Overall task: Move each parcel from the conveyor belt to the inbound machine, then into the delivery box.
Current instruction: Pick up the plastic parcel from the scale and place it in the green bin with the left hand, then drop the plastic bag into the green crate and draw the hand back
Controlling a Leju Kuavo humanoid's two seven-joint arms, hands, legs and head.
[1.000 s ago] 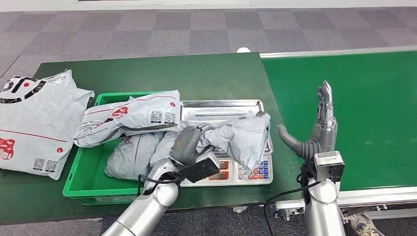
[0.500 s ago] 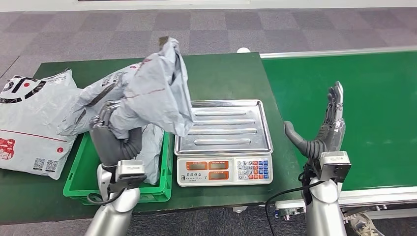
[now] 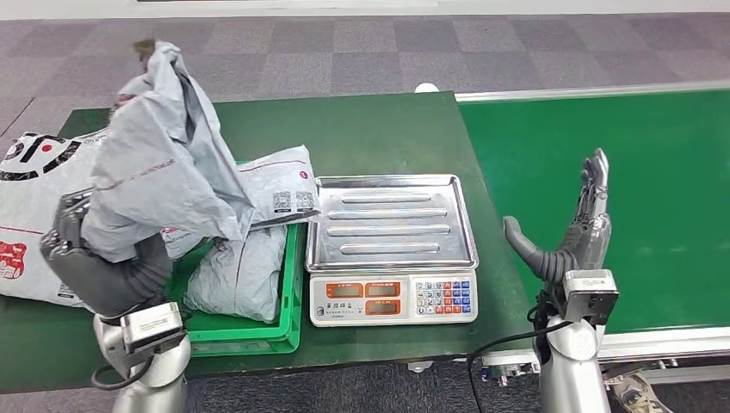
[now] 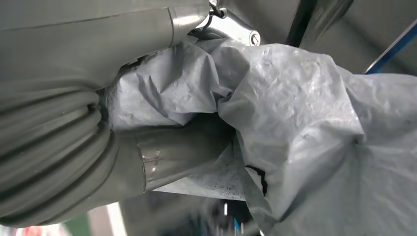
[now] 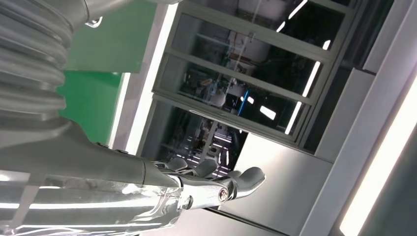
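My left hand (image 3: 103,262) grips a crumpled grey parcel (image 3: 159,163) and holds it up above the left end of the green crate (image 3: 250,335). In the left wrist view the same grey parcel (image 4: 295,113) fills the picture, with my thumb (image 4: 172,157) pressed into its folds. Two more grey parcels lie in the crate, one (image 3: 280,189) on top and one (image 3: 237,275) below. The scale (image 3: 392,258) with its steel tray stands empty between crate and conveyor belt (image 3: 603,172). My right hand (image 3: 572,232) is raised, fingers straight and apart, at the belt's near edge, holding nothing.
A large white parcel (image 3: 34,224) with red and black print lies on the dark green table (image 3: 361,129) left of the crate. Grey carpet lies beyond the table. The right wrist view shows my right hand (image 5: 216,184) against windows, a ceiling and part of the green belt and table.
My left arm has swung the grey parcel off the scale tray, up and leftward over the crate. The tray is now bare. My right hand has drifted slightly right.
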